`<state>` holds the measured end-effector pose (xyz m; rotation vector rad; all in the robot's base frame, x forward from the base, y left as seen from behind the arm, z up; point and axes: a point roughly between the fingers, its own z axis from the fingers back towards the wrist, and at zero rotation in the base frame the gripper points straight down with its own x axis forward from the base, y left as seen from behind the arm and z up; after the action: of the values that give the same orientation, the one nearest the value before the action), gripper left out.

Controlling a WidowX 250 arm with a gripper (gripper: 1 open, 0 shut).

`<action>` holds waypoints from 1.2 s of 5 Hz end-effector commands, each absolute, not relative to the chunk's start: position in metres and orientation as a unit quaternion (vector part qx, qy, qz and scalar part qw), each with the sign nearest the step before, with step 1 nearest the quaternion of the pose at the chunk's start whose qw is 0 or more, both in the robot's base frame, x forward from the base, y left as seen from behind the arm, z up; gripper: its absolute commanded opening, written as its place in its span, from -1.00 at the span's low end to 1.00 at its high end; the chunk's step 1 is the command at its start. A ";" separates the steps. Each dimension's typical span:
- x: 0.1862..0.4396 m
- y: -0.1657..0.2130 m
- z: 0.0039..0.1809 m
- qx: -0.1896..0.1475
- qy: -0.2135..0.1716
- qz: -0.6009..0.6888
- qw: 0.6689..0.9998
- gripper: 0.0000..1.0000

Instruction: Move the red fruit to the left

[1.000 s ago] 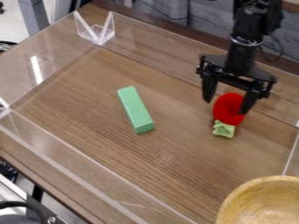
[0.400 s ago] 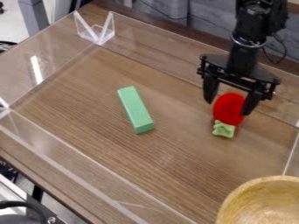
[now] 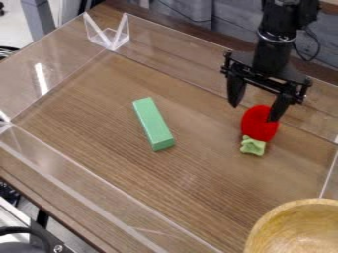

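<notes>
- Red fruit [image 3: 258, 126] lies on the wooden surface [image 3: 199, 168], long axis toward the camera, green cap nearest.
- End effector [image 3: 262, 105] hangs spread wide above it, holding nothing.

A brown wood-grain worktop [image 3: 119, 188] carries everything, fenced by low clear plastic walls [image 3: 53, 74] along its edges. A long green rectangular block [image 3: 153, 124] lies flat near the middle, angled slightly. Well to its right lies the small matte red toy strawberry [image 3: 258, 126], its light green leafy cap pointing toward the near edge. A rounded pale wooden bowl [image 3: 301, 229] shows at the near right corner.
</notes>
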<state>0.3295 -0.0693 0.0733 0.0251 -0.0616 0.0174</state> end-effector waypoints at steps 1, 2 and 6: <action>0.339 -0.064 0.090 0.005 -0.063 0.014 0.998 -1.00; 0.337 -0.058 0.100 -0.003 -0.070 0.018 0.997 -1.00; 0.341 -0.058 0.097 -0.035 -0.088 -0.045 0.994 1.00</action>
<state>0.3374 -0.0561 0.0844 -0.0654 -0.1345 -0.0803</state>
